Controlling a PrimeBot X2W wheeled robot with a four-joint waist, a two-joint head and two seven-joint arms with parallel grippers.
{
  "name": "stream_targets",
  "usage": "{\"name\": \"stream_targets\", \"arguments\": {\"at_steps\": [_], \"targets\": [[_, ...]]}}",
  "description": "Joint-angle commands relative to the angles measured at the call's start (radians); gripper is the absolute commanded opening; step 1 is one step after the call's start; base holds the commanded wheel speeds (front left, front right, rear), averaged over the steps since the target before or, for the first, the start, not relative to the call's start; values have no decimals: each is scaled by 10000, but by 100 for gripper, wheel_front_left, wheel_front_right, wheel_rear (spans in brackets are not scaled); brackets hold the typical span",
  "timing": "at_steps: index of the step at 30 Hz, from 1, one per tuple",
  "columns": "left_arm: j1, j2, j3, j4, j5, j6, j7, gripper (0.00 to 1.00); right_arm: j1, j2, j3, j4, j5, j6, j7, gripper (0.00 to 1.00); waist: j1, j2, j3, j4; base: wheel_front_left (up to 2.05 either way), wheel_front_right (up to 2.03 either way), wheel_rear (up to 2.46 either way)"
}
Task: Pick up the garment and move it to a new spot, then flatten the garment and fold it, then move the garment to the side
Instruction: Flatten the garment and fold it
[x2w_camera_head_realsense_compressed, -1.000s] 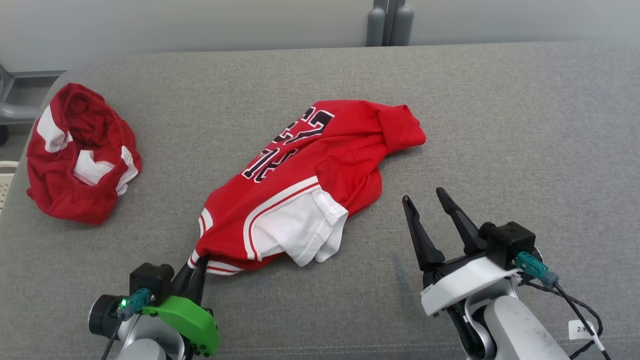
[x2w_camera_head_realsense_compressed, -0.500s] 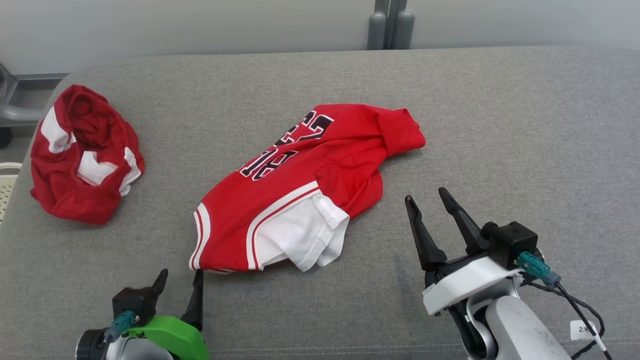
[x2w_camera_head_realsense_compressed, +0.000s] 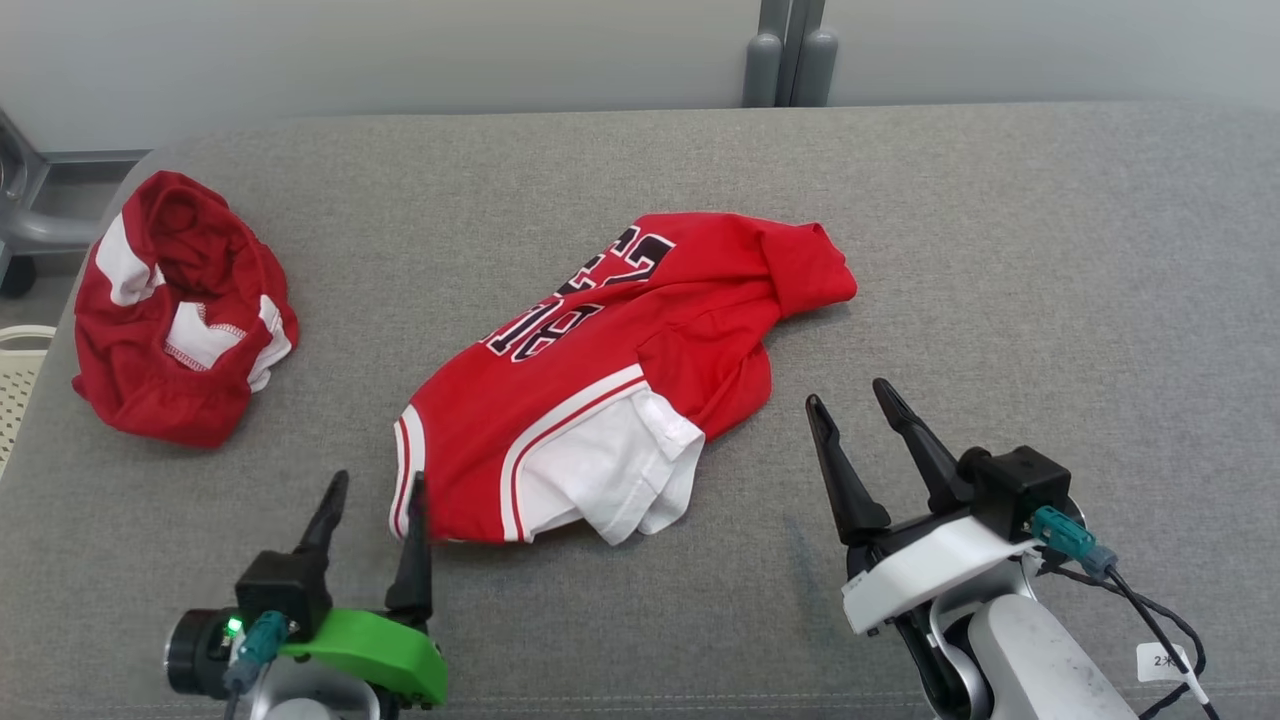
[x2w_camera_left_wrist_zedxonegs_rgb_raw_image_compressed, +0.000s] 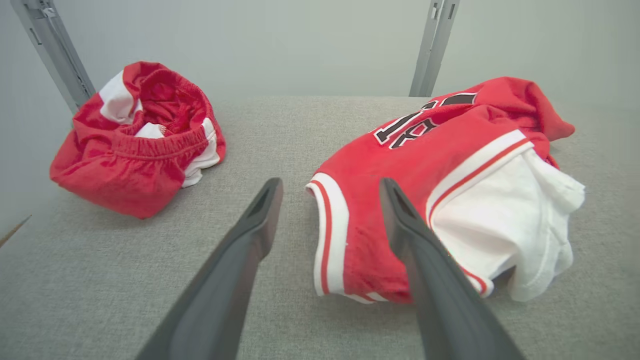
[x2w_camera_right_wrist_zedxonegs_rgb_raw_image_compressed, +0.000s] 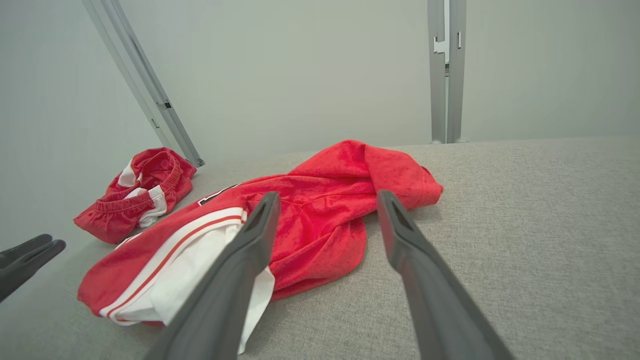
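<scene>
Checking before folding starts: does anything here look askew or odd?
The red jersey lies rumpled, its far end twisted over and a white sleeve bunched near its front edge. Red shorts sit balled up at left.

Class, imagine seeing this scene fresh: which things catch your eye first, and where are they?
A crumpled red jersey, black numerals and a white sleeve showing, lies midway across the grey fabric surface. A bunched red-and-white garment sits at its far left. The left gripper and right gripper stand open in front.

Behind the jaws of my left gripper (x2w_camera_head_realsense_compressed: 379, 480) sits a green mount (x2w_camera_head_realsense_compressed: 365, 650); behind my right gripper (x2w_camera_head_realsense_compressed: 846, 392), a white mount (x2w_camera_head_realsense_compressed: 925, 575), teal connector (x2w_camera_head_realsense_compressed: 1062, 538), black cable (x2w_camera_head_realsense_compressed: 1135, 597).
</scene>
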Motion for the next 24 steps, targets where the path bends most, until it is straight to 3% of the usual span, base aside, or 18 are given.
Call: {"name": "stream_targets", "arguments": {"at_steps": [1,10,24], "targets": [[72,-65,-83,-25,94,-72,-33,100,49,-38,-1,15,-35,1,-27,100,0,0,-1,-24,0,0,0],[-412,-657,-1234,308,461,-513,327,100,-73,-35,65,14,20,1,-27,100,0,0,84,-378,0,0,0],[-1210,-828,-1574,2525,433,-764,448,100,-226,-33,-23,-51,-102,1,-27,100,0,0,412,-1056,0,0,0]]}}
